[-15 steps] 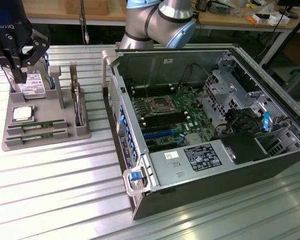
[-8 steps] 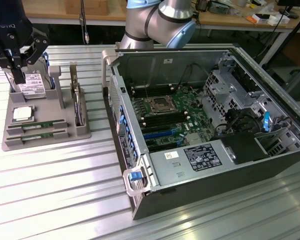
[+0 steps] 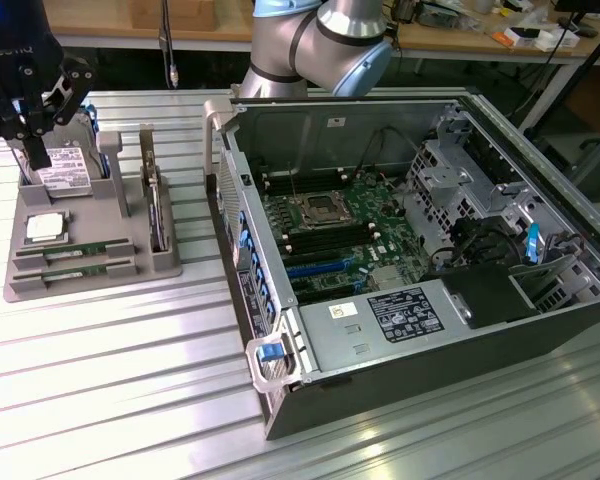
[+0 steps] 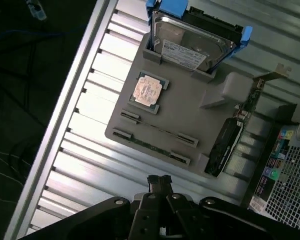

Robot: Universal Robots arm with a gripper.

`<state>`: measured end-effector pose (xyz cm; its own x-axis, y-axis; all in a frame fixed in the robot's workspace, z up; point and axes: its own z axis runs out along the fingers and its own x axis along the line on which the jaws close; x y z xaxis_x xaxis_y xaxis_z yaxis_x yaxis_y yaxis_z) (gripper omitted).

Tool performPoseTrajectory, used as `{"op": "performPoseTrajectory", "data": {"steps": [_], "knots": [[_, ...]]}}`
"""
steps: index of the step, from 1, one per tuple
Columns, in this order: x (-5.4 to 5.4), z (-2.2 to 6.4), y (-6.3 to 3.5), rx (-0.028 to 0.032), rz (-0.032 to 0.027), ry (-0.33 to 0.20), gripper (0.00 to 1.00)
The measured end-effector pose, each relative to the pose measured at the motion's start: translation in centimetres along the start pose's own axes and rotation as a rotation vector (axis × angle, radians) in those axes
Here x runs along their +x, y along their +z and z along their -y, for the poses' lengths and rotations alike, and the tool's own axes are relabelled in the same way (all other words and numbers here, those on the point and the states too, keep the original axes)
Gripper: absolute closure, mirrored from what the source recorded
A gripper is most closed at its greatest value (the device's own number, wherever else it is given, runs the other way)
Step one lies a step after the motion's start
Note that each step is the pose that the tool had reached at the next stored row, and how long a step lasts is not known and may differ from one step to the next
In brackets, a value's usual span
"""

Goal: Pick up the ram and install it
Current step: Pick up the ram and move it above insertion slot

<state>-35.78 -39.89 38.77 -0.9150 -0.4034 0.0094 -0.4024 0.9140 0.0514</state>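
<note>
1. The open computer case [image 3: 410, 300] lies on its side on the ribbed metal table [image 3: 130, 400], at the exterior view's right. Its motherboard [image 3: 340, 225] faces up.
2. The arm [image 3: 320, 40] comes in from behind the case, with its grey and blue joint above the case's far edge. It carries the black wrist out to the exterior view's left.
3. The grey parts tray [image 3: 90, 215] stands on the table beside the case, apart from it.
4. The gripper [image 3: 35, 152] hangs over the tray with its fingers pointing down. In the wrist view the gripper [image 4: 159, 181] has its two fingertips [image 4: 153, 180] pressed together with no gap. They pinch nothing and touch nothing.
5. The hard drive [image 4: 190, 45] leans in the tray's far holder, held by blue brackets. In the exterior view the gripper's tip is seen in front of it.
6. A dark expansion card [image 4: 225, 145] stands on edge in a slot along the tray's side nearest the case.
7. The ram [image 3: 75, 270] lies on edge in the tray's front slot, a thin green stick well apart from the fingertips. A second stick [image 3: 75, 249] like it sits in the slot just behind.
8. The CPU [image 4: 147, 90], square and silver, rests flat in its recess between the ram slots and the hard drive.
</note>
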Motion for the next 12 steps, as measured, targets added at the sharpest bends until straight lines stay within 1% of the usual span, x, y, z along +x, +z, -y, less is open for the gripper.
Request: {"op": "performPoseTrajectory", "data": {"steps": [3,5,8,11,12], "knots": [[0.00,0.00,0.00,0.0008,-0.0044,-0.088,0.90],[0.00,0.00,0.00,0.0014,-0.0080,-0.157,0.90],[-0.01,0.00,0.00,0.0019,-0.0108,-0.211,0.90],[-0.01,0.01,0.00,0.0030,-0.0165,-0.323,0.90],[-0.01,0.01,0.01,0.0031,-0.0172,-0.335,0.90]]}}
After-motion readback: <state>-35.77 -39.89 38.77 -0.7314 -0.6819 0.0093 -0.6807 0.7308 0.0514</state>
